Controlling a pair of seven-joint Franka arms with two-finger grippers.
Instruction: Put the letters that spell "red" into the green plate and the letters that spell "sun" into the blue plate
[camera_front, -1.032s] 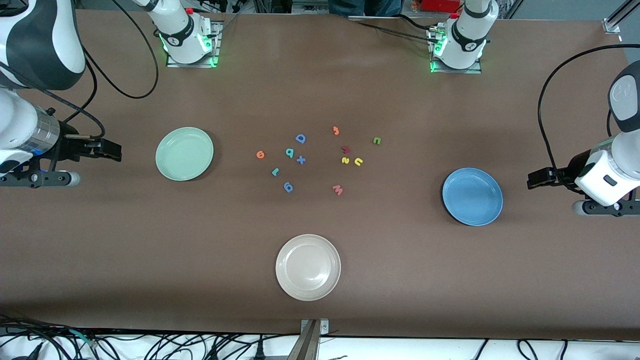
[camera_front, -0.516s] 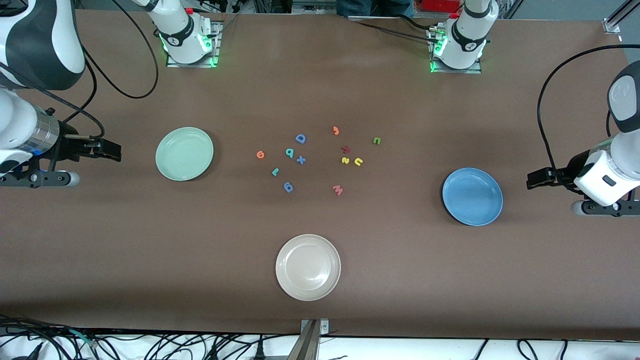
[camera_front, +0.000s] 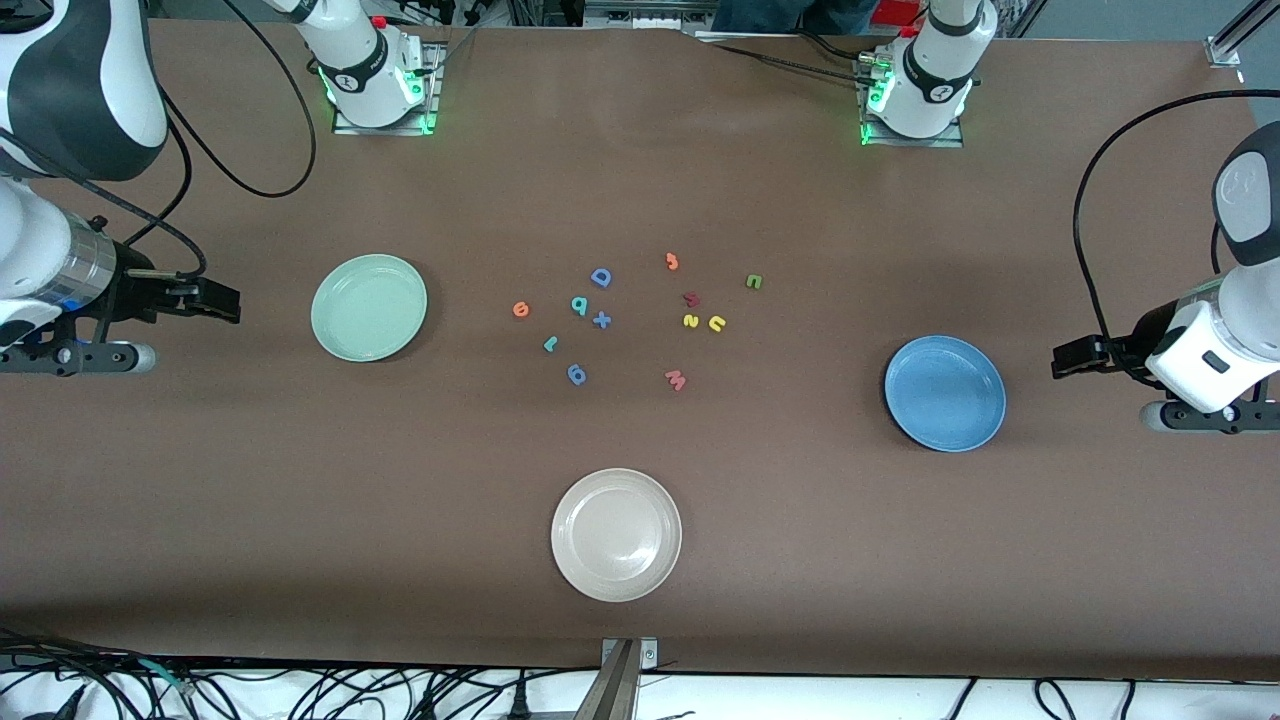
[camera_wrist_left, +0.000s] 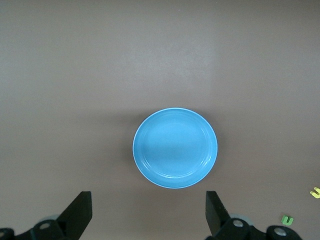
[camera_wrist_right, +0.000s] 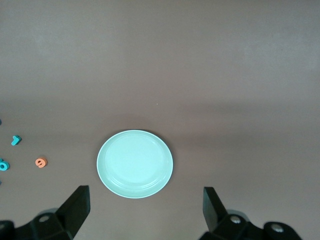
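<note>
The green plate (camera_front: 369, 307) lies toward the right arm's end of the table, and the blue plate (camera_front: 945, 393) toward the left arm's end. Between them lie the teal "r" (camera_front: 550, 344), orange "e" (camera_front: 521, 310), teal "d" (camera_front: 579, 305), yellow "s" (camera_front: 690, 321), yellow "u" (camera_front: 716, 323) and olive "n" (camera_front: 754, 282). My right gripper (camera_front: 222, 300) hangs open and empty just outside the green plate (camera_wrist_right: 135, 164). My left gripper (camera_front: 1072, 357) hangs open and empty just outside the blue plate (camera_wrist_left: 175, 148).
A white plate (camera_front: 616, 535) sits nearest the front camera. Among the letters lie a blue "D" (camera_front: 601, 277), a blue cross (camera_front: 601, 320), another blue letter (camera_front: 576, 374), an orange hooked letter (camera_front: 672, 262), a dark red letter (camera_front: 691, 299) and a salmon "W" (camera_front: 676, 379).
Both arms have drifted only very slightly. The plates and letters have not moved, and both grippers stay open.
</note>
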